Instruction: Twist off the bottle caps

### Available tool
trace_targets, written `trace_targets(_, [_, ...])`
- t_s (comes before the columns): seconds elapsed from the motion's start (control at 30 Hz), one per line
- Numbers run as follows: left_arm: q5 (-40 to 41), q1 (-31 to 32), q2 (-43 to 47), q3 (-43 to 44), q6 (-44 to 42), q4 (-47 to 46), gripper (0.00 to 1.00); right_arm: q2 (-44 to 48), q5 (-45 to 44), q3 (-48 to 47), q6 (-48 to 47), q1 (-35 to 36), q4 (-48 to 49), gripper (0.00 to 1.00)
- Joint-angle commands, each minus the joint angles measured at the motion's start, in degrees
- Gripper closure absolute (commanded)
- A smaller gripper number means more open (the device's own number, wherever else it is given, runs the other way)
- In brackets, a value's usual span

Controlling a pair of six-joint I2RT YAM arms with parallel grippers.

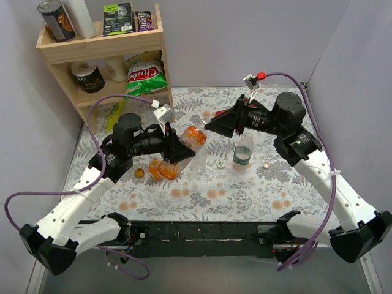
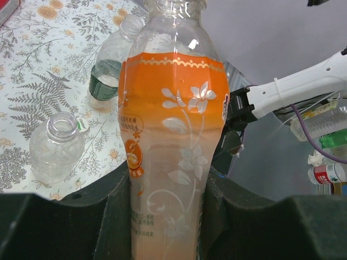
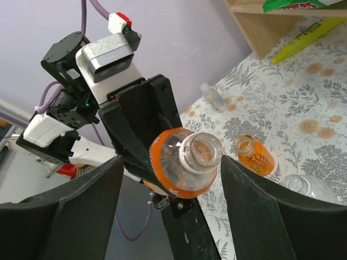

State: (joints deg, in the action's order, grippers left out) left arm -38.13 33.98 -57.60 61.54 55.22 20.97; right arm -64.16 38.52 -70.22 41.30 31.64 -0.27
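Bottle clamped, mouth bare

Nearest you, the short orange bottle (image 1: 163, 169) stands uncapped at 8 o'clock of centre, an orange cap (image 1: 139, 173) beside it. Your left gripper (image 1: 182, 147) is clamped on the slim orange bottle (image 3: 181, 162), its base sticking out beyond the jaws. At its 2 o'clock the right gripper (image 1: 210, 126) gapes wide; it carries no cap.

wooden shelf (image 1: 61, 50) in far-left corner | top tier: tin can (image 1: 55, 19), white roll (image 1: 79, 17), green-black box (image 1: 118, 18), small snack packet (image 1: 143, 20) | middle tier: dark tub (image 1: 84, 76), green chip bag (image 1: 146, 76) | yellow-green packet (image 1: 115, 115) lies at shelf foot on floral tablecloth (image 1: 202, 190)
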Motion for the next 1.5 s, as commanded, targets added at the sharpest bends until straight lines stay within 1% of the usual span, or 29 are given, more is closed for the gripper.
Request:
trace_targets(0.0, [-1.7, 0.6, 0.6, 0.1, -1.1, 0.2, 0.87, -1.1, -1.4, -2.6, -1.7, 2.1, 0.4, 0.22])
trace_targets(0.2, [-2.2, 0.9, 0.6, -0.4, -1.1, 0.3, 0.87, -2.8, -2.0, -3.9, -2.8, 3.3, 0.4, 0.27])
trace_targets(0.27, [-2.0, 1.1, 0.6, -0.4, -1.1, 0.0, 0.87, -3.4, -2.1, -4.0, -3.3, 3.9, -1.6, 0.35])
trace_targets(0.3, [-1.5, 1.1, 0.6, -0.2, -1.1, 0.1, 0.87, -3.6, -2.1, -4.1, -3.3, 4.0, -1.7, 0.40])
trace_targets(0.33, [-1.0, 1.1, 0.7, -0.3, -0.9, 0.1, 0.87, -3.7, -2.3, -4.1, -3.4, 4.0, -1.9, 0.52])
trace_targets(0.4, [-0.3, 1.1, 0.6, -0.1, -0.8, 0.1, 0.87, -3.6, -2.7, -4.1, -3.9, 4.4, -2.8, 0.69])
trace_targets(0.43, [-0.1, 1.1, 0.5, 0.1, -0.6, -0.2, 0.86, -3.3, -3.3, -4.0, -4.0, 4.4, -3.1, 0.85])
trace_targets(0.5, [0.2, 1.1, 0.4, 0.2, 0.1, -0.7, 0.70, -2.9, -4.4, -3.8, -4.9, 4.4, -4.2, 0.98])
trace_targets(0.57, [1.5, 1.1, 0.7, 0.0, 1.0, -1.8, 0.54, -1.8, -7.1, -4.0, -5.9, 4.4, -5.2, 0.99])
trace_targets(0.6, [2.1, 1.1, 1.0, 0.0, 0.9, -2.2, 0.35, -1.6, -8.6, -4.5, -6.6, 4.4, -6.9, 0.99])
trace_targets(0.63, [3.6, 1.1, 1.2, 0.0, 0.8, -2.3, 0.27, -1.1, -12.0, -5.1, -8.6, 4.4, -8.2, 0.99])
trace_targets(0.67, [4.8, 1.1, 1.3, 0.2, 0.5, -2.3, 0.07, -0.9, -13.6, -7.0, -9.6, 4.3, -9.2, 0.99])
trace_targets(0.7, [6.2, 1.1, 1.5, 0.4, -0.2, -2.1, 0.02, -0.8, -15.3, -8.0, -10.4, 3.9, -10.1, 0.99])
trace_targets(0.83, [11.4, 1.0, 2.1, 2.5, -0.6, -2.1, 0.02, -1.3, -23.3, -14.2, -14.0, 1.5, -12.4, 0.99])
trace_targets(0.9, [15.4, 0.4, 1.8, 4.3, 0.3, -1.6, 0.02, -1.2, -26.6, -17.9, -16.9, 0.4, -12.5, 0.99])
trace_targets(0.93, [16.8, 0.0, 1.7, 4.6, 0.6, -0.8, 0.02, -1.1, -31.2, -19.0, -18.1, 0.1, -13.4, 0.99])
trace_targets(0.97, [19.6, -1.4, 1.6, 4.9, 0.8, -0.3, 0.02, -0.9, -33.9, -20.0, -20.9, -0.5, -14.1, 0.99])
trace_targets(1.0, [20.8, -2.4, 1.6, 5.0, 1.1, -0.1, 0.02, -0.8, -36.8, -22.0, -22.3, -0.9, -15.2, 0.99])
trace_targets(1.03, [21.9, -5.0, 1.7, 5.0, 1.7, 0.9, 0.02, -1.1, -44.2, -23.0, -23.9, -1.3, -18.5, 0.99])
trace_targets(1.07, [22.8, -6.8, 1.7, 4.9, 2.0, 1.4, 0.02, -1.2, -47.7, -24.0, -26.4, -2.4, -20.0, 0.99])
trace_targets(1.13, [26.0, -10.0, 1.7, 5.3, 2.6, 3.1, 0.02, -1.9, -54.6, -25.5, -28.3, -4.5, -23.3, 0.99])
trace_targets(1.2, [30.1, -12.2, 1.3, 6.2, 3.6, 4.5, 0.02, -2.4, -54.4, -25.8, -28.6, -10.7, -26.8, 0.99])
trace_targets(1.23, [30.7, -15.0, 1.1, 6.6, 5.1, 5.5, 0.02, -2.4, -52.7, -26.0, -28.3, -13.4, -27.6, 0.99])
trace_targets(1.27, [31.4, -16.1, 1.0, 6.7, 5.9, 5.7, 0.02, -2.1, -52.0, -25.9, -28.1, -18.2, -28.2, 0.99])
trace_targets(1.3, [32.6, -16.9, 1.2, 6.9, 6.6, 5.7, 0.02, -1.7, -52.1, -25.6, -28.6, -19.9, -28.4, 0.99])
trace_targets(1.33, [33.3, -18.2, 1.1, 7.6, 7.4, 6.4, 0.02, -1.5, -54.4, -25.3, -29.3, -21.3, -28.6, 0.99])
trace_targets(1.37, [34.2, -18.6, 1.1, 8.0, 8.6, 7.0, 0.02, -1.3, -55.9, -25.1, -30.2, -23.2, -28.6, 0.99])
trace_targets(1.43, [36.8, -18.8, 1.4, 8.5, 9.0, 8.9, 0.02, -1.8, -61.4, -23.8, -33.2, -24.3, -30.7, 0.99])
trace_targets(1.47, [37.4, -18.8, 1.6, 8.4, 9.0, 9.4, 0.02, -1.8, -62.7, -22.8, -33.6, -25.8, -31.4, 0.99])
